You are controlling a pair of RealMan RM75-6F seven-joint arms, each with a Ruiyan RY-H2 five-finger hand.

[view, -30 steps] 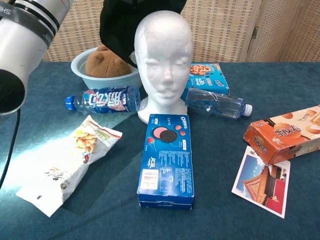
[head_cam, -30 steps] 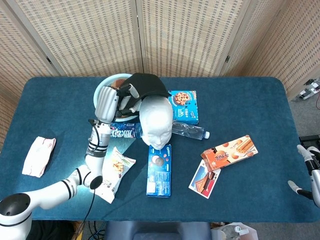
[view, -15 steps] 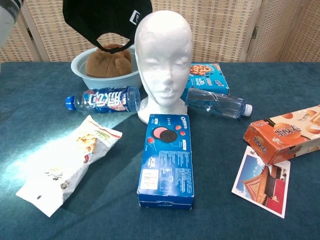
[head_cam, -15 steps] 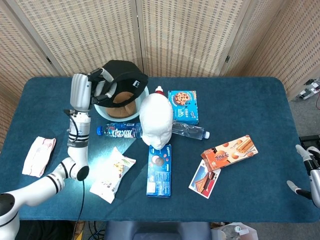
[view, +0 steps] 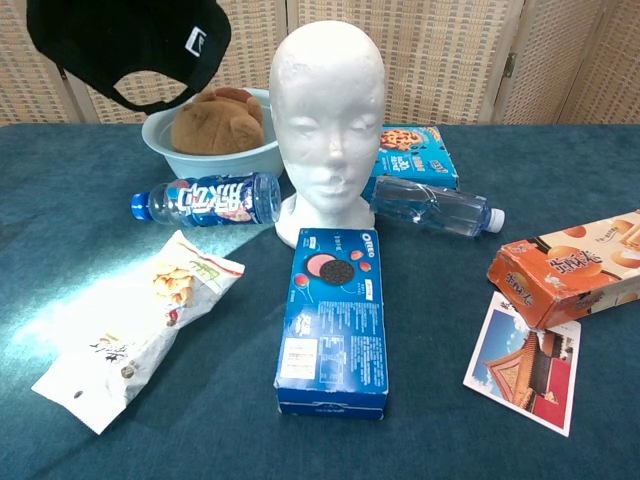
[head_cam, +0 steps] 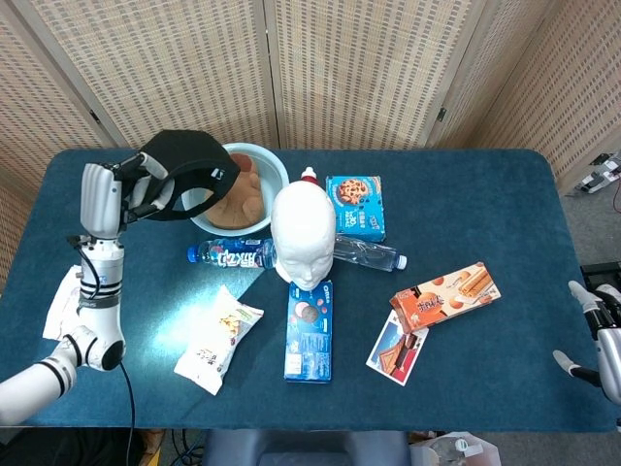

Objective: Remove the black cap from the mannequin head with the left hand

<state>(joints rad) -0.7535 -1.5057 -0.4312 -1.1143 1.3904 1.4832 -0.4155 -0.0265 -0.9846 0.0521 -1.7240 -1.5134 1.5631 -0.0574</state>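
The black cap (head_cam: 189,173) hangs in the air, held by my left hand (head_cam: 105,199) high over the table's left part, left of the bowl. In the chest view the black cap (view: 130,45) shows at the top left, while the hand itself is out of that frame. The white mannequin head (head_cam: 303,238) stands bare at the table's middle, also plain in the chest view as the mannequin head (view: 330,120). My right hand (head_cam: 600,340) sits at the far right edge, off the table, its fingers apart and holding nothing.
A light blue bowl (head_cam: 274,175) with a brown plush toy stands behind the head. Around the head lie a blue-labelled bottle (head_cam: 231,255), a clear bottle (head_cam: 367,255), a cookie box (head_cam: 355,206), an Oreo box (head_cam: 310,330), a snack bag (head_cam: 217,338), an orange box (head_cam: 444,296), a postcard (head_cam: 397,348) and a white packet (head_cam: 60,301).
My left hand has carried the cap leftward, from beside the head to past the bowl. The head now stands bare.
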